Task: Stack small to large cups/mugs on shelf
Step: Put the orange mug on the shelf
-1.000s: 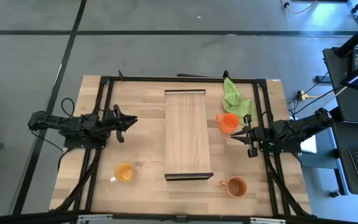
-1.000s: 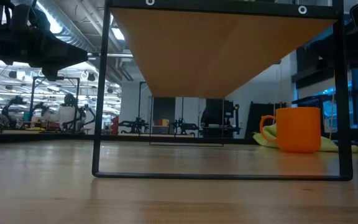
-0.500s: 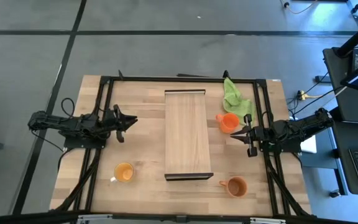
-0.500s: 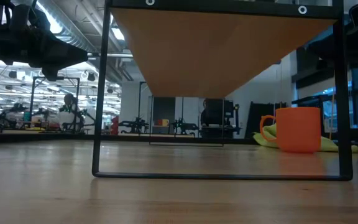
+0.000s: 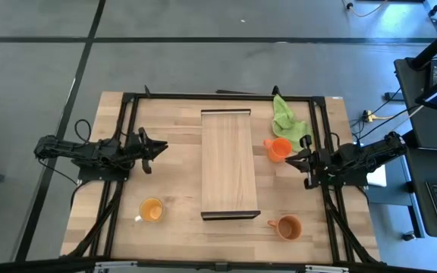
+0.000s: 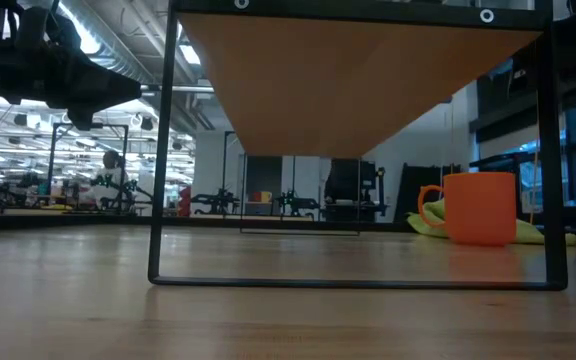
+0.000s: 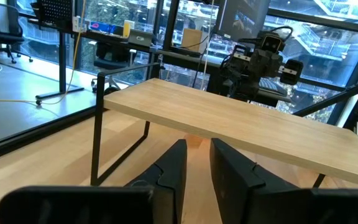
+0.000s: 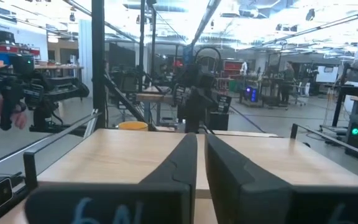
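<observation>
The shelf (image 5: 230, 163) stands bare mid-desk, with the bright orange mug (image 5: 278, 149) just off its right side, beside the clenched right gripper (image 5: 297, 163). That gripper could knock it toward the green cloth (image 5: 287, 116). The left gripper (image 5: 155, 149), fingers nearly together, waits well left of the shelf.

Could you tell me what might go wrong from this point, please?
The right gripper sits close beside the orange mug, so a swing could knock it toward the green cloth. The shelf is narrow, so a mug set near its edge might tip off.
</observation>
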Controlling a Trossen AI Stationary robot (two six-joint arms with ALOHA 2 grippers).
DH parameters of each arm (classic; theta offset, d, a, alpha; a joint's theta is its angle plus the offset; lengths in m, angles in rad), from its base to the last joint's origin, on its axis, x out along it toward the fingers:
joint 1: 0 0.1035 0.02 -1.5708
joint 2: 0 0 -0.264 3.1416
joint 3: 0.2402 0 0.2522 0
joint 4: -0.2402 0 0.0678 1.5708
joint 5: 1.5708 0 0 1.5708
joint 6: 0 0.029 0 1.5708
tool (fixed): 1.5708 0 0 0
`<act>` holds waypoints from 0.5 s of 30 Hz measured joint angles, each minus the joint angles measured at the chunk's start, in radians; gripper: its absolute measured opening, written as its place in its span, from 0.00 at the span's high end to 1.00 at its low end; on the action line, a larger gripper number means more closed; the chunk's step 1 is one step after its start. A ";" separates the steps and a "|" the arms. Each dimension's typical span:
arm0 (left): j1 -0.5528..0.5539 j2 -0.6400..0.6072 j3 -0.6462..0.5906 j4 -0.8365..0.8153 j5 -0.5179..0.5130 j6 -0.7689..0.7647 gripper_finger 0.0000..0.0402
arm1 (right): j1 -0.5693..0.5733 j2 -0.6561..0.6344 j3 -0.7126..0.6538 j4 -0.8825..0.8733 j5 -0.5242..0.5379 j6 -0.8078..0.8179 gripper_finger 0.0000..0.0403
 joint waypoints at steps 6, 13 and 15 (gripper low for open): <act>0.000 0.000 0.000 0.000 0.000 -0.008 0.84 | 0.000 0.000 0.000 -0.001 0.011 0.000 0.91; 0.000 0.000 0.001 0.037 0.021 -0.132 0.84 | 0.000 0.000 0.000 -0.011 0.011 -0.005 0.91; 0.000 0.000 0.001 0.059 0.040 -0.239 0.84 | 0.000 0.000 0.000 -0.008 0.011 -0.005 0.91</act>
